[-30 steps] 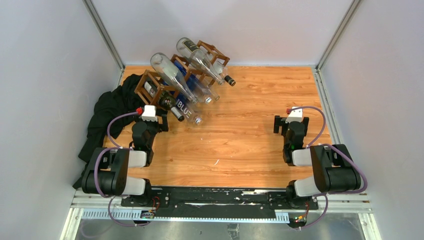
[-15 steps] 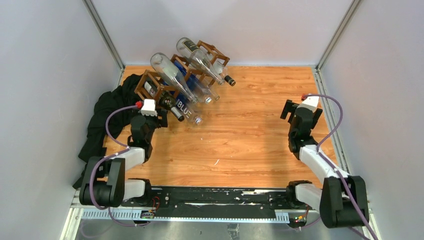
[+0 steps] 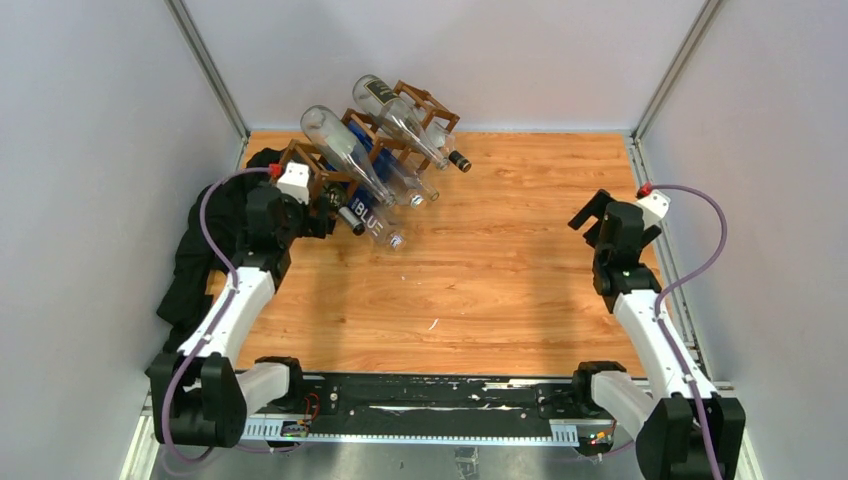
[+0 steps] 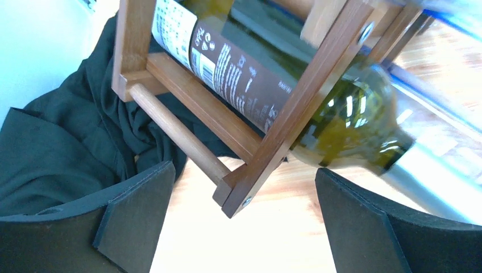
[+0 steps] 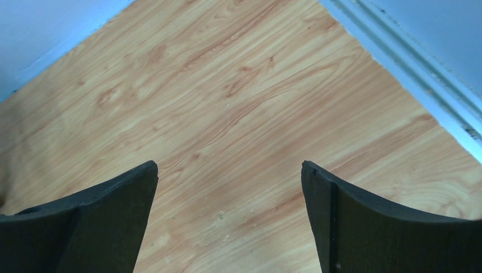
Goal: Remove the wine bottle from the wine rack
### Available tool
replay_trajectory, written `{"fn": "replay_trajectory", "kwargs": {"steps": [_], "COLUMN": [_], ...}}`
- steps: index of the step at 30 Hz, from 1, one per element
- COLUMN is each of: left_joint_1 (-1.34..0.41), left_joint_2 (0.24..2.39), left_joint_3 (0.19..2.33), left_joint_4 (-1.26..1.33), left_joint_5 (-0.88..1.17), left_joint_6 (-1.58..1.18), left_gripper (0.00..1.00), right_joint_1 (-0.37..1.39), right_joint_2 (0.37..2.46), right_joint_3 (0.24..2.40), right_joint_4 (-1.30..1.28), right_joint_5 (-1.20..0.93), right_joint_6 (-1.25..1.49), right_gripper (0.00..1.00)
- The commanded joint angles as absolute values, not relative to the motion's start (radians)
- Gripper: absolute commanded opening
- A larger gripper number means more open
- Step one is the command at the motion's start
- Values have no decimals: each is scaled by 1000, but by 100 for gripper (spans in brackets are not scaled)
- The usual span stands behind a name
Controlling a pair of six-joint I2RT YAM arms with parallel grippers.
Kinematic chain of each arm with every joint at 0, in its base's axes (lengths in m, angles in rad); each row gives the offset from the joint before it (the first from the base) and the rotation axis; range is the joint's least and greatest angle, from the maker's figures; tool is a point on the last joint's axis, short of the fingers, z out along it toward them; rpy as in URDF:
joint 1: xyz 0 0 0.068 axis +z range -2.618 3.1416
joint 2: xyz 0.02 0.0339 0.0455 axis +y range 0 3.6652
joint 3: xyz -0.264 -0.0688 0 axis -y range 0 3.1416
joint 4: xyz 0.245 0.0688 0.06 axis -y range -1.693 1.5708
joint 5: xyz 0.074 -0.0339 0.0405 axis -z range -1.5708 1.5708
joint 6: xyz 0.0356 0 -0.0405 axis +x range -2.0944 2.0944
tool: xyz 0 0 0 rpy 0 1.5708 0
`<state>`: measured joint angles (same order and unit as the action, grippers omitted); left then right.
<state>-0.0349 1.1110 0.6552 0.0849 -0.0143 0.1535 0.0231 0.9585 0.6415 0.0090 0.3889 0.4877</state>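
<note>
**Smooth glass in a light wooden frame: take it by the neck**

Your left gripper [image 4: 241, 190] is spread wide and holds nothing. Its jaws stand either side of the near corner post of the wine rack [image 4: 258, 133] without touching it. The right gripper [image 5: 230, 176] is equally wide and empty, over bare table [image 3: 500, 260] and well apart from everything.

The wine bottle [image 4: 347, 122] in front of you lies on its side in the rack's end cell. It is dark green glass, and its shoulder and pale-capped neck poke out just right of that post. The rack sits at the table's far left beside a bunched black cloth [image 4: 51, 153], with clear bottles [image 3: 345, 150] and a blue bottle [image 3: 372, 212] in other cells.

Expect the bottle to be rigid, slick and breakable; you cannot tell whether it is full. The neck looks like the narrowest hold, since the belly seems too broad. Draw along the bottle's own line, because the thin frame may drag with it.

The blue bottle reads "BLUE". The green bottle's brown label carries white print and a barcode, too small to read
</note>
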Motion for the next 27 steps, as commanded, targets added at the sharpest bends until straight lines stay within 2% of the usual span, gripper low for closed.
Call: {"fn": "replay_trajectory", "kwargs": {"steps": [1,6,10,14,19,27], "left_joint_1": [-15,-7,-6,-6,-6,-3], "left_joint_2": [1065,1026,1016,1048,1124,1186], "left_joint_3": [799,921,1009,1127,1290,1385], "left_joint_4": [-182,-369,-469,-563,-702,-755], "left_joint_5": [69,146,180,200,228,234], "left_joint_6": [130,154,155,130,121,139], "left_gripper": [100,100,100,100,100,100], "right_joint_1": [10,10,60,240,517,732], "right_joint_2": [912,1007,1065,1160,1365,1715], "right_joint_3": [667,873,1002,1177,1499,1902], "right_joint_4": [-23,-183,-247,-320,-460,-607], "right_joint_5": [222,2,-53,-14,51,-74], "right_joint_6": [494,407,379,330,226,114], "right_gripper": [100,100,98,98,100,100]}}
